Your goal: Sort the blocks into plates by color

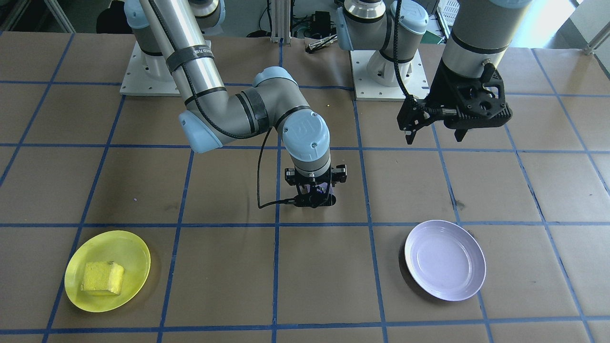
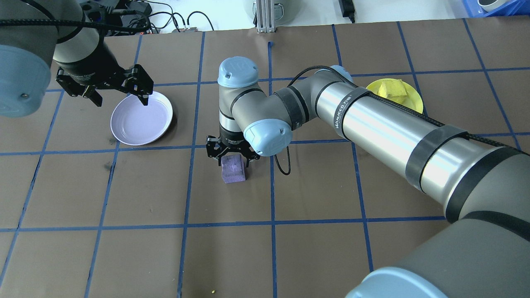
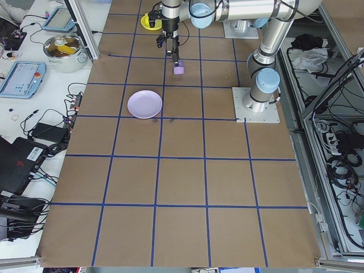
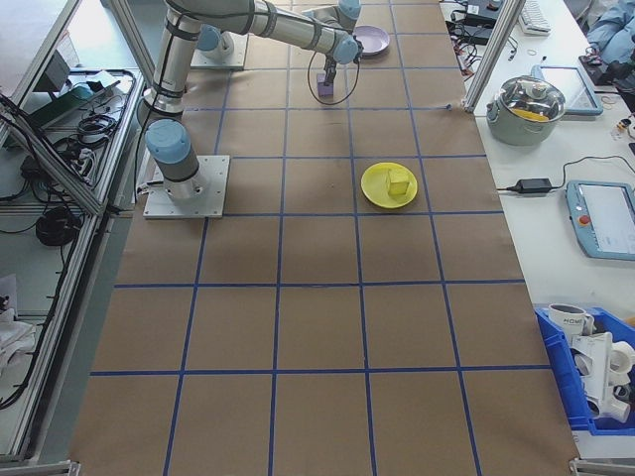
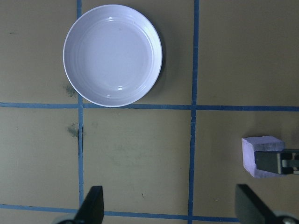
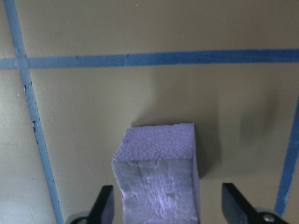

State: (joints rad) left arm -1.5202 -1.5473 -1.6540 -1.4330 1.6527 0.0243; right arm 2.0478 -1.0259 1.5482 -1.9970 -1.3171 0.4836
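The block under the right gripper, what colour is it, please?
Purple block, clearest in the right wrist view.

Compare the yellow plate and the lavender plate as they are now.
The yellow plate is bright yellow and holds the yellow block; the lavender plate is pale with a whitish sheen and holds nothing. The open left gripper hovers by the lavender plate, while no gripper is near the yellow plate. Both are round, shallow, look about the same size, and lie flat on the table.

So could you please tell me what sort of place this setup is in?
Most likely a robotics lab. Two arms are bolted to a paper-covered table gridded with blue tape, and the side benches hold teach pendants, cables and a lidded pot.
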